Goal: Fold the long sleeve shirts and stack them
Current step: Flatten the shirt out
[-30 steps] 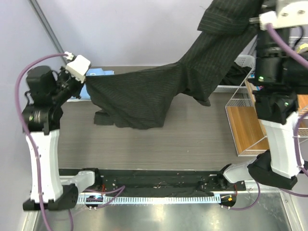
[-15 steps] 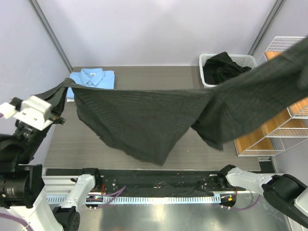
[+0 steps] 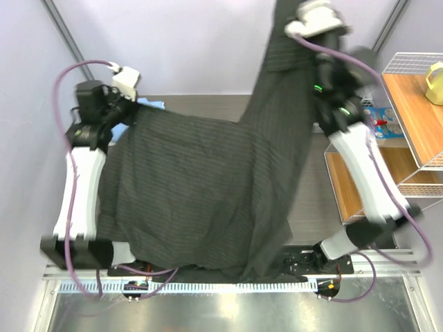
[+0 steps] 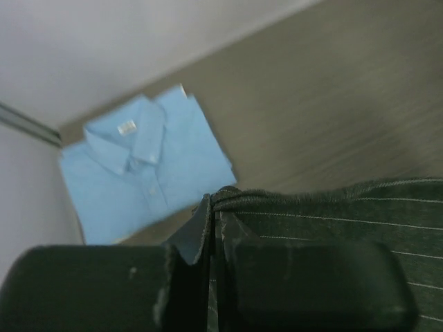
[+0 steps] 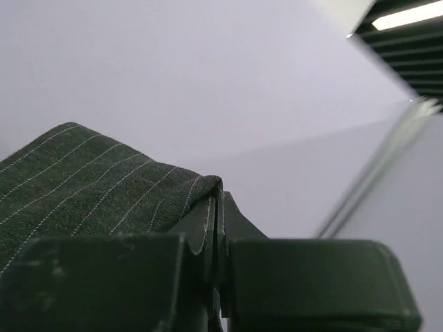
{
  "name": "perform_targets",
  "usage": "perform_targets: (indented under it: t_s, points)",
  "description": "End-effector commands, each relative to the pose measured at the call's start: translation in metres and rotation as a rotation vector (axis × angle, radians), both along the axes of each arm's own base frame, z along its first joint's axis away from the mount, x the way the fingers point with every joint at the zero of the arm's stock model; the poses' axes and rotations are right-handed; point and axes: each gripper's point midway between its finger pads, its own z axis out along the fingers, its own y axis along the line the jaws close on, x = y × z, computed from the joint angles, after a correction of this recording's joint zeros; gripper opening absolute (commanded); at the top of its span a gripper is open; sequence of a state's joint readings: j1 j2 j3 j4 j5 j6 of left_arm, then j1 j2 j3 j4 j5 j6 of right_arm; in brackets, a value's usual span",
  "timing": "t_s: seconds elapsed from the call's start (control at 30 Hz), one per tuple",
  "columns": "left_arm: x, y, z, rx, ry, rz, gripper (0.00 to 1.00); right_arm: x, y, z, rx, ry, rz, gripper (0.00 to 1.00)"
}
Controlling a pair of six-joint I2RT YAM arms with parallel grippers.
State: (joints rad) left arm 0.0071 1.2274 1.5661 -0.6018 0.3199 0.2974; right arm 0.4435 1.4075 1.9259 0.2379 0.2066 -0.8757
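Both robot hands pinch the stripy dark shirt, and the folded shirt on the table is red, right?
Not red: the folded shirt is light blue, as the left wrist view shows. The left gripper and right gripper do pinch the pinstriped shirt.

We see the pinstriped shirt (image 3: 201, 187) as black-charcoal with fine pale stripes — the folded shirt (image 4: 145, 166) at the far left corner of the table (image 4: 332, 104) is plain light blue. The table is grey-brown, streaky-grained; the left arm (image 3: 76, 187) and right arm (image 3: 363, 166) are white and black.

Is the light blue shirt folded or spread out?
Folded: the light blue shirt lies in a compact rectangle on the table, collar on top.
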Motion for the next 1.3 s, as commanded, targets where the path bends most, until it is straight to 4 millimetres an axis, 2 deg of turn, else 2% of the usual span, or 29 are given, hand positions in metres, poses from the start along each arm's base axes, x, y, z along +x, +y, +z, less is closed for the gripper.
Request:
perform_targets:
  t_s: [0.0, 0.03, 0.07, 0.1, 0.13, 0.17, 0.2, 0.23, 0.3, 0.37, 0.4, 0.43, 0.47, 0.5, 0.53, 0.57, 0.6, 0.63, 0.67, 0.7, 0.73, 0.77, 0.83, 0.9, 0.93, 1.0, 1.1, 1.23, 1.27]
  points:
    - [0.057, 0.017, -0.051, 0.059, 0.075, 0.069, 0.00, 0.149, 0.024, -0.107, -0.098, 0.203, -0.031, 0.01]
    - [0.071, 0.017, -0.064, 0.055, 0.101, 0.072, 0.00, 0.172, 0.028, -0.114, -0.112, 0.210, -0.029, 0.01]
    - [0.091, 0.016, -0.093, 0.040, 0.171, 0.075, 0.00, 0.193, 0.032, -0.127, -0.123, 0.236, -0.027, 0.01]
    - [0.105, 0.017, -0.099, 0.030, 0.188, 0.088, 0.00, 0.233, 0.047, -0.153, -0.141, 0.273, -0.010, 0.01]
    - [0.115, 0.018, -0.107, 0.026, 0.208, 0.094, 0.00, 0.252, 0.053, -0.169, -0.155, 0.299, -0.008, 0.01]
    - [0.124, 0.005, -0.115, 0.026, 0.227, 0.075, 0.00, 0.265, 0.063, -0.180, -0.163, 0.306, 0.001, 0.01]
    - [0.141, 0.006, -0.146, 0.031, 0.285, 0.085, 0.00, 0.293, 0.077, -0.204, -0.175, 0.315, 0.001, 0.01]
    - [0.153, 0.011, -0.143, 0.040, 0.272, 0.111, 0.00, 0.302, 0.083, -0.214, -0.205, 0.315, -0.014, 0.01]
    - [0.172, 0.016, -0.172, 0.067, 0.313, 0.129, 0.00, 0.310, 0.104, -0.232, -0.226, 0.312, -0.045, 0.01]
    - [0.182, 0.020, -0.180, 0.097, 0.330, 0.141, 0.05, 0.312, 0.112, -0.249, -0.246, 0.338, -0.069, 0.04]
    - [0.181, 0.022, -0.198, 0.114, 0.385, 0.144, 0.12, 0.316, 0.120, -0.285, -0.270, 0.416, -0.067, 0.14]
    - [0.181, 0.027, -0.199, 0.117, 0.395, 0.155, 0.24, 0.298, 0.115, -0.262, -0.262, 0.417, -0.061, 0.41]
    - [0.176, 0.031, -0.205, 0.119, 0.416, 0.165, 0.39, 0.292, 0.117, -0.270, -0.268, 0.458, -0.051, 0.50]
    - [0.171, 0.032, -0.204, 0.108, 0.420, 0.170, 0.44, 0.286, 0.117, -0.298, -0.294, 0.541, -0.044, 0.58]
    - [0.165, 0.031, -0.189, 0.096, 0.381, 0.167, 0.56, 0.266, 0.114, -0.289, -0.311, 0.583, -0.037, 0.69]
    - [0.154, 0.046, -0.200, 0.087, 0.405, 0.193, 0.58, 0.254, 0.109, -0.290, -0.293, 0.615, -0.039, 0.70]
    - [0.146, 0.048, -0.198, 0.087, 0.400, 0.185, 0.59, 0.247, 0.105, -0.324, -0.315, 0.703, -0.040, 0.69]
    - [0.134, 0.046, -0.181, 0.087, 0.374, 0.170, 0.59, 0.237, 0.099, -0.333, -0.319, 0.742, -0.037, 0.63]
    - [0.120, 0.044, -0.193, 0.090, 0.410, 0.157, 0.59, 0.211, 0.088, -0.311, -0.283, 0.744, -0.016, 0.61]
    - [0.109, 0.042, -0.196, 0.098, 0.427, 0.141, 0.59, 0.196, 0.088, -0.352, -0.331, 0.861, 0.024, 0.62]
    - [0.096, 0.039, -0.188, 0.101, 0.426, 0.117, 0.60, 0.182, 0.084, -0.358, -0.338, 0.900, 0.043, 0.63]
    - [0.083, 0.028, -0.190, 0.087, 0.452, 0.050, 0.60, 0.163, 0.079, -0.348, -0.328, 0.910, 0.062, 0.63]
    - [0.057, 0.019, -0.200, 0.097, 0.509, -0.025, 0.62, 0.130, 0.072, -0.391, -0.340, 1.091, 0.100, 0.69]
    - [0.016, 0.004, -0.211, 0.084, 0.613, -0.136, 0.67, 0.099, 0.066, -0.409, -0.330, 1.211, 0.137, 0.75]
    - [0.003, 0.002, -0.215, 0.110, 0.633, -0.180, 0.68, 0.071, 0.067, -0.436, -0.374, 1.348, 0.198, 0.76]
    - [-0.040, -0.004, -0.233, 0.108, 0.751, -0.255, 0.68, 0.024, 0.062, -0.461, -0.381, 1.508, 0.269, 0.76]
    - [-0.082, -0.006, -0.253, 0.139, 0.835, -0.323, 0.68, -0.038, 0.072, -0.483, -0.394, 1.655, 0.448, 0.73]
    - [-0.115, -0.004, -0.275, 0.199, 0.904, -0.384, 0.69, -0.102, 0.085, -0.507, -0.456, 1.740, 0.625, 0.68]
    - [-0.119, -0.003, -0.281, 0.227, 0.914, -0.397, 0.69, -0.118, 0.085, -0.522, -0.476, 1.783, 0.658, 0.67]
